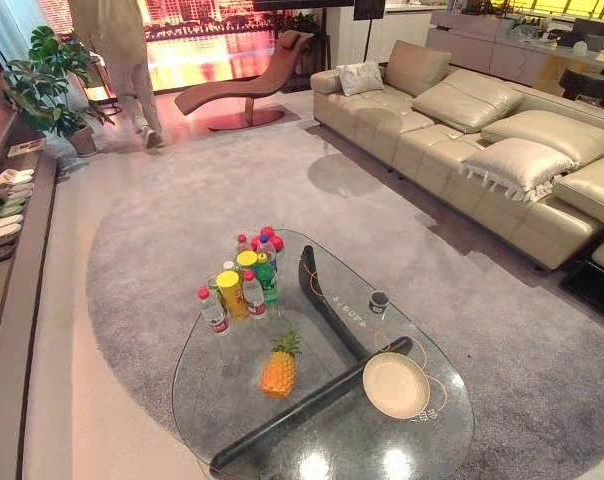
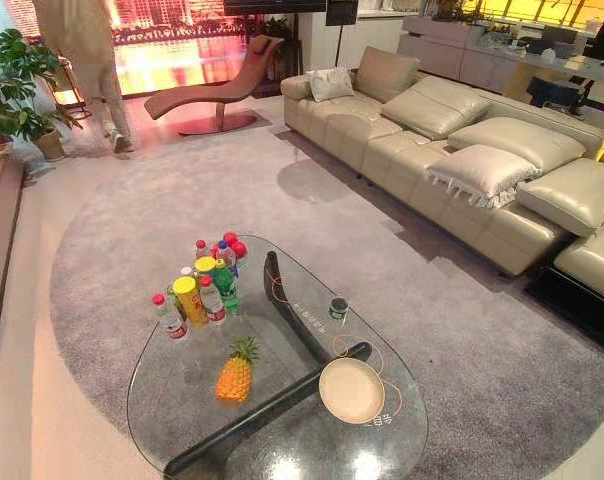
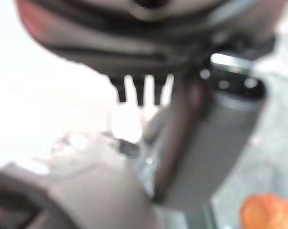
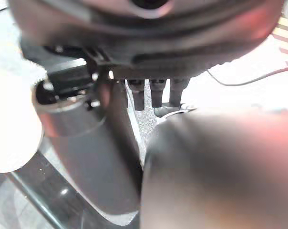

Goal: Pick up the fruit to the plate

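Note:
A small orange pineapple [image 1: 279, 368] with a green crown stands on the glass coffee table [image 1: 437, 440], near its middle. The round cream plate [image 1: 396, 385] lies to the pineapple's right with nothing on it, about a hand's width away. My left hand [image 3: 139, 90] shows in its wrist view with short straight fingers hanging down and nothing in them; an orange blur [image 3: 268, 212], probably the pineapple, lies beyond it. My right hand [image 4: 156, 95] hangs the same way, fingers straight and holding nothing, with the pale plate [image 4: 10, 129] off to one side.
A cluster of bottles and a yellow can [image 1: 244, 280] stands at the table's far left. A small dark cup [image 1: 379, 300] sits behind the plate. The black table base [image 1: 322, 300] runs under the glass. A beige sofa [image 1: 482, 140] is to the right; a person [image 1: 122, 60] walks far off.

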